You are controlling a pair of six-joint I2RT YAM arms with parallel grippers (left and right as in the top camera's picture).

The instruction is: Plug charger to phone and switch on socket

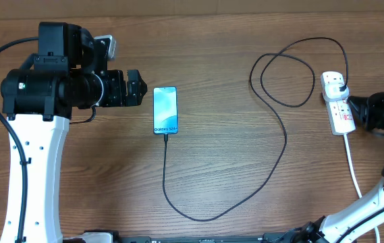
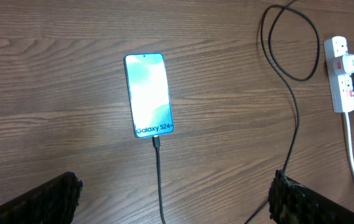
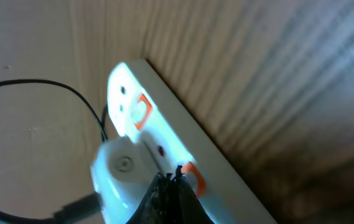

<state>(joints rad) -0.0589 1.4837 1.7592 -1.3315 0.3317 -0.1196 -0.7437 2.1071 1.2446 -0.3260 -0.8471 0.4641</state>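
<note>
The phone (image 1: 165, 110) lies flat left of centre, screen lit, reading "Galaxy S24"; it also shows in the left wrist view (image 2: 148, 94). The black charger cable (image 1: 272, 165) is plugged into the phone's lower end and loops across to a white plug on the socket (image 1: 338, 102) at the right. In the left wrist view the cable (image 2: 158, 180) runs down between the fingers. My left gripper (image 2: 173, 202) is open, hovering left of the phone. My right gripper (image 3: 175, 179) is shut, its tip touching the socket (image 3: 164, 118) beside an orange-red switch (image 3: 193, 174).
The socket's white cord (image 1: 353, 169) runs down toward the front right edge. A second orange-red switch (image 3: 140, 111) sits further along the strip. The plug adapter (image 3: 121, 171) sits just left of my right fingertips.
</note>
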